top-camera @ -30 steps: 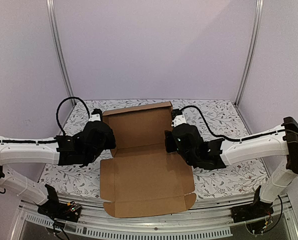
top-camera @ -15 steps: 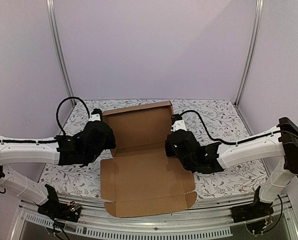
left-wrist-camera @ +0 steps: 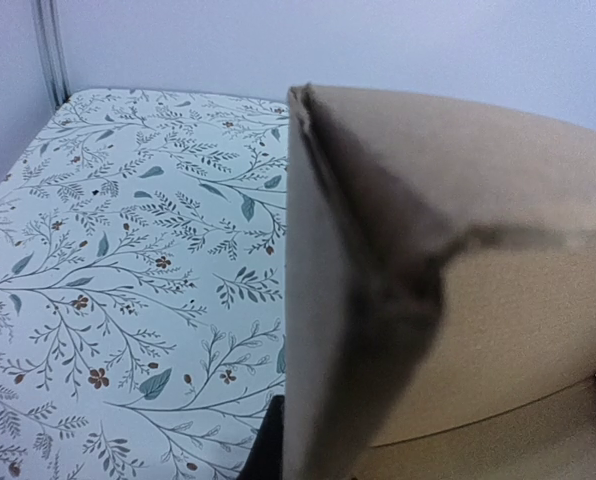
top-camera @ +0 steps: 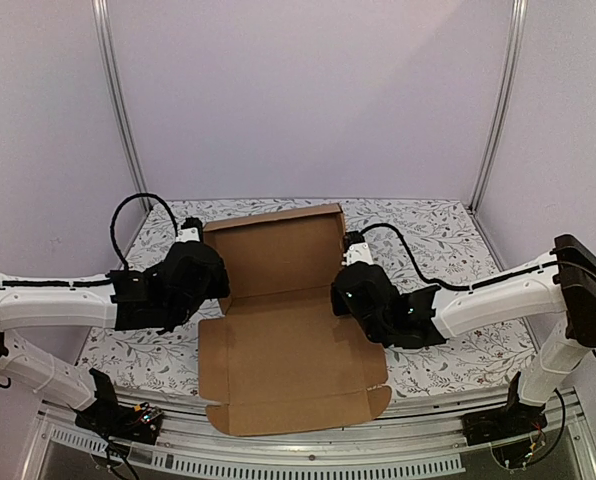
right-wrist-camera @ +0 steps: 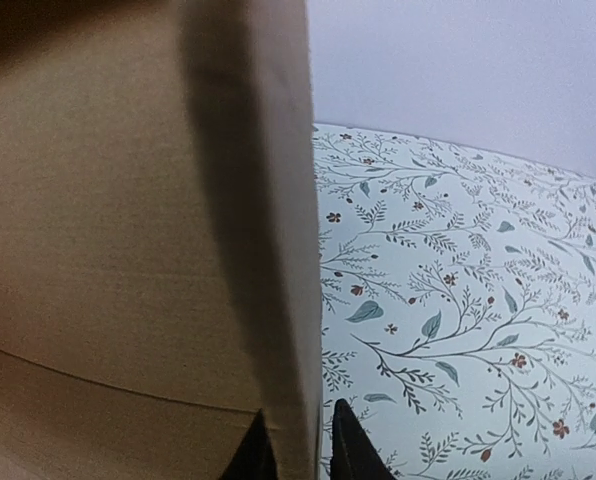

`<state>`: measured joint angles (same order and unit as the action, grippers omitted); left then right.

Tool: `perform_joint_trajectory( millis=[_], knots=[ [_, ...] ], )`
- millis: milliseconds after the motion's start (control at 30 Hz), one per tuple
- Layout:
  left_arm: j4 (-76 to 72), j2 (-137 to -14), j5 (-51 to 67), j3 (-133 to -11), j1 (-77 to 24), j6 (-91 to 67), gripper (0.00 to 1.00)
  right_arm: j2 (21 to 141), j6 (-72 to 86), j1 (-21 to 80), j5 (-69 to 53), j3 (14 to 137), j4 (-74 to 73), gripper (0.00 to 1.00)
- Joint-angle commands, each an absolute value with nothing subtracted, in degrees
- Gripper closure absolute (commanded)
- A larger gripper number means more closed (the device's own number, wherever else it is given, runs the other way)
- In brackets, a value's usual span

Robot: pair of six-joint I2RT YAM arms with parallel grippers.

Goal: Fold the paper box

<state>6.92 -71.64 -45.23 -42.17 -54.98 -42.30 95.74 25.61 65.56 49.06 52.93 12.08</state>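
Left gripper (top-camera: 216,288) pressed together on the left edge of the raised rear panel, one dark finger (left-wrist-camera: 268,445) visible outside it; paper box (top-camera: 288,345) lies open at the centre of the floral table (top-camera: 448,225), front flap flat toward the arm bases; right gripper (right-wrist-camera: 296,455) pinches the panel's right edge, a finger on either face.
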Motion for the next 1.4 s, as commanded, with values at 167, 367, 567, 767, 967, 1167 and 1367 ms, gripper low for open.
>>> perform_joint_trajectory(
  millis=[167,367,567,767,967,1167,1367],
  knots=[
    [6.48,-72.00,-45.72,-42.92,-54.31,-43.86,1.00,92.55,22.46,66.00,46.61,53.29,10.75,0.45],
    [9.60,-74.04,-39.72,-44.26,-51.20,-43.75,1.00,86.48,20.61,66.05,42.53,52.08,2.98,0.34],
    [13.55,-77.39,-29.17,-48.12,-46.09,-42.52,1.00,76.48,17.42,65.93,39.37,51.28,-11.11,0.26],
    [21.12,-83.24,-17.44,-54.39,-41.56,-43.18,1.00,66.49,14.79,65.92,41.08,49.23,-17.68,0.23],
    [29.96,-90.24,-8.99,-62.14,-39.03,-40.43,1.00,61.72,14.33,65.83,42.84,47.72,-20.45,0.22],
    [35.76,-97.93,-0.64,-67.24,-38.67,-38.70,1.00,57.26,14.03,65.61,43.58,45.27,-21.06,0.21],
    [39.81,-104.14,5.14,-70.38,-38.59,-39.04,1.00,53.50,14.39,65.31,43.17,43.07,-21.55,0.20]
  ],
)
